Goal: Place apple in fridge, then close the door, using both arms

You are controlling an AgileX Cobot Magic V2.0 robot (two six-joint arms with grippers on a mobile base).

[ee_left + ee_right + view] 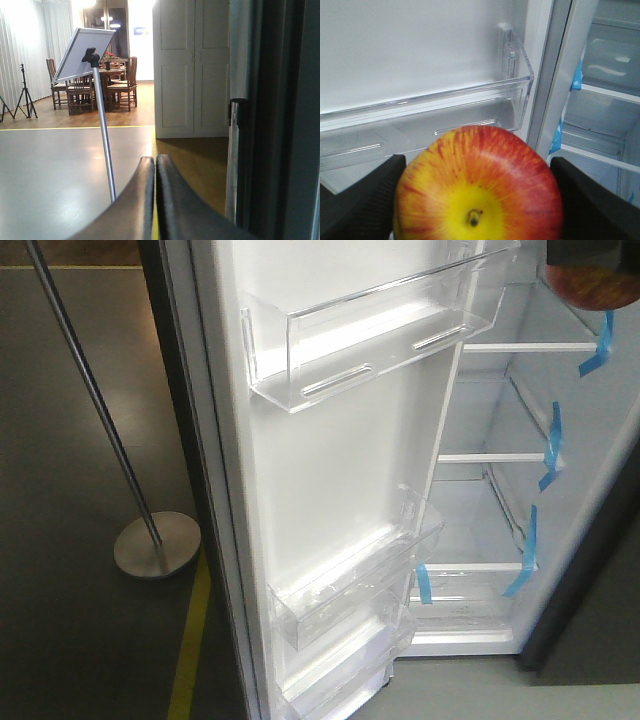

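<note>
Right gripper (477,202) clenched on apple (477,185), stem end toward wrist camera. Apple held in air, facing open door (330,460) and its clear bin (470,100). Fridge (500,400) shelves just right, blue-taped. Left gripper (155,200) fingers pressed together, holding nothing.

The door (330,490), bins (370,330) on it, stands left of the fridge (600,470).

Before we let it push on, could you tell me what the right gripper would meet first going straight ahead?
Probably the clear bin on the door, with the apple held in the right gripper touching first; depth is hard to judge. The fridge shelves lie off to the right of that line.
</note>
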